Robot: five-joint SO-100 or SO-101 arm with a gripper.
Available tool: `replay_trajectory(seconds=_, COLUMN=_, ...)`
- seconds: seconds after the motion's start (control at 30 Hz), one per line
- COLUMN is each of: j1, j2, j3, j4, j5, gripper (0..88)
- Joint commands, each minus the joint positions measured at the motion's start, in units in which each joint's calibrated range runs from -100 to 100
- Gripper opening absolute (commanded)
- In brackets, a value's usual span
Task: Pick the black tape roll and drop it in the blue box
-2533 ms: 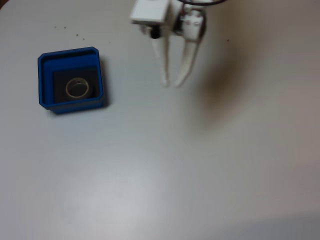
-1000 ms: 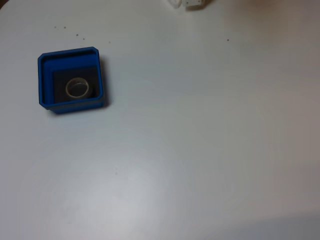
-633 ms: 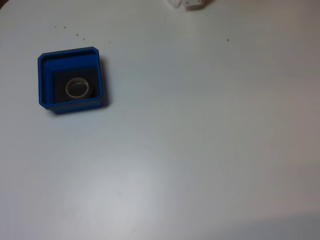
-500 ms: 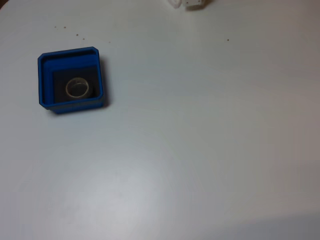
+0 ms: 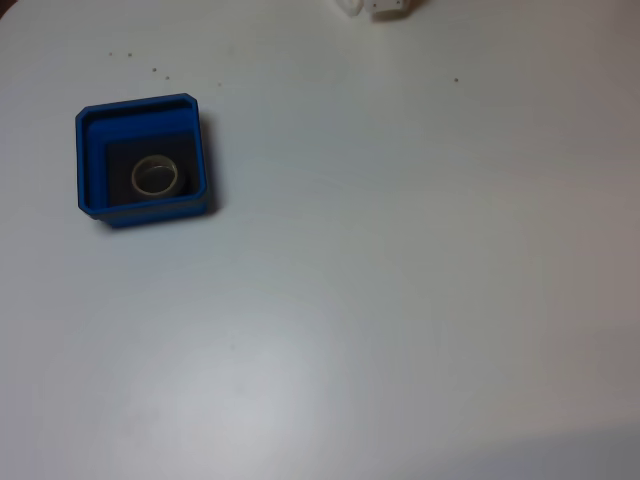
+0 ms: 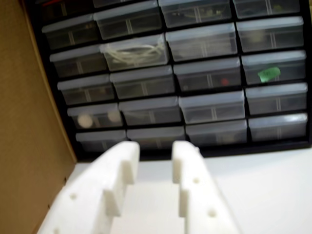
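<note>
Wrist view: the gripper enters from the bottom edge and reaches to mid-frame. Its two white fingers stand side by side with a narrow gap between them, and nothing is held in that gap. Fixed view: a small white portion of the arm shows at the top edge, right of centre.

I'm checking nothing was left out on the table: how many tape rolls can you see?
1. The tape roll lies flat inside the blue box, on its dark floor, at the left of the fixed view. I see none elsewhere on the table.
</note>
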Motion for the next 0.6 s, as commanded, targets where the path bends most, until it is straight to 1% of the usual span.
replay_trajectory(seconds=0.0, j1=0.20, j2=-3.14, j3=6.81, j4=-0.34, j5=-0.24, gripper=0.7)
replay_trajectory(seconds=0.4, j1=0.20, j2=-3.14, j3=38.44, j4=-0.34, j5=0.19, gripper=0.7)
replay_trajectory(seconds=0.57, j1=0.20, j2=-3.14, j3=47.60, j4=-0.34, j5=0.19, gripper=0.7)
